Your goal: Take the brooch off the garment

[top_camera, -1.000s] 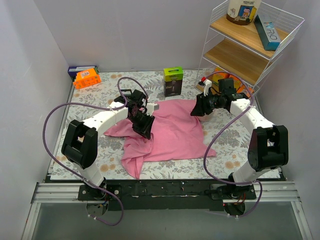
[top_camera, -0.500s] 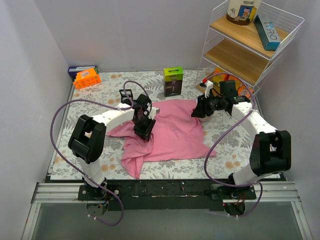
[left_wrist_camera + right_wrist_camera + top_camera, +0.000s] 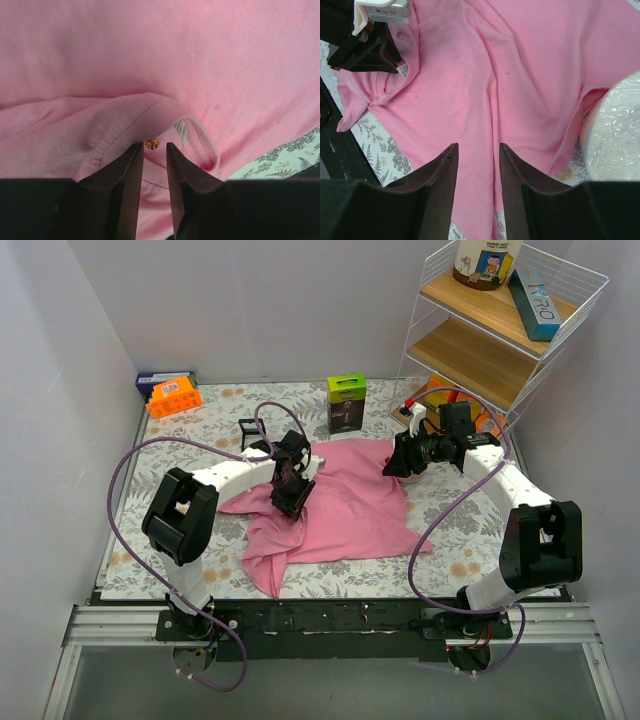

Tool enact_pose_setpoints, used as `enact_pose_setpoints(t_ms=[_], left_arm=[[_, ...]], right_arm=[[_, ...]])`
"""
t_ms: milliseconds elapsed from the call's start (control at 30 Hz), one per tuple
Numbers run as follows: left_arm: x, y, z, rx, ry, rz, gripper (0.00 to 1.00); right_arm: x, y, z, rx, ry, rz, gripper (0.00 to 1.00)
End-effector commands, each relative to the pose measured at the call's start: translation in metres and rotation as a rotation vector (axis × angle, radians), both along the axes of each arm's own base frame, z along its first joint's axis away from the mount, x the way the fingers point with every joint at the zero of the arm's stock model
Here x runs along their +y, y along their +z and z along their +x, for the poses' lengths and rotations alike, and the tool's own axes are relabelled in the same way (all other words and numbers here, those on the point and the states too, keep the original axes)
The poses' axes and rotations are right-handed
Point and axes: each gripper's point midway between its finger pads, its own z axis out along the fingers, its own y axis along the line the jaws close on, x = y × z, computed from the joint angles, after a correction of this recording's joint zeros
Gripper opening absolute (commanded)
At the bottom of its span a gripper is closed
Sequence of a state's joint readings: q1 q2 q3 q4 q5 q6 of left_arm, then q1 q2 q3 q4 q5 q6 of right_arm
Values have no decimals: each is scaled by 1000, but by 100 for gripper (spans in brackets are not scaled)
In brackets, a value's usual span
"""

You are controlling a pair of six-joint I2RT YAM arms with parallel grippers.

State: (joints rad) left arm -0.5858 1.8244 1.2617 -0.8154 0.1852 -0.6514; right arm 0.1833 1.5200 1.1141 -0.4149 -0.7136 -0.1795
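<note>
At left centre of the overhead frame, I have the left gripper low over the garment, fingers slightly parted and lined up on the brooch, a small gold stud at the collar, not yet pinched. Right of centre, the right gripper hovers over the cloth's right edge, fingers spread and empty, placed, I judge, to pin the fabric.

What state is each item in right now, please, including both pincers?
garment, rumpled, spread on the table cover.
brooch, pinned at the neckline beside the label, not gripped.
left pincer, narrowly open, fingertips just short of the brooch.
right pincer, open, empty, above the garment.
</note>
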Motion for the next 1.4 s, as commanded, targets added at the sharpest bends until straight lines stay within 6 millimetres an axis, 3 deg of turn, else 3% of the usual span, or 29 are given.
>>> enact_pose_setpoints(t_ms=[0,333,1367], left_arm=[[-2,8,11,-50,3,13,24],[-1,0,4,-28,-23,24,21],[2,-10,-10,-13,-58,66,25]], right_arm=[[1,13,1,-43,3,20,45],[0,12,3,-38,2,16,45],[0,9,3,-35,4,12,45]])
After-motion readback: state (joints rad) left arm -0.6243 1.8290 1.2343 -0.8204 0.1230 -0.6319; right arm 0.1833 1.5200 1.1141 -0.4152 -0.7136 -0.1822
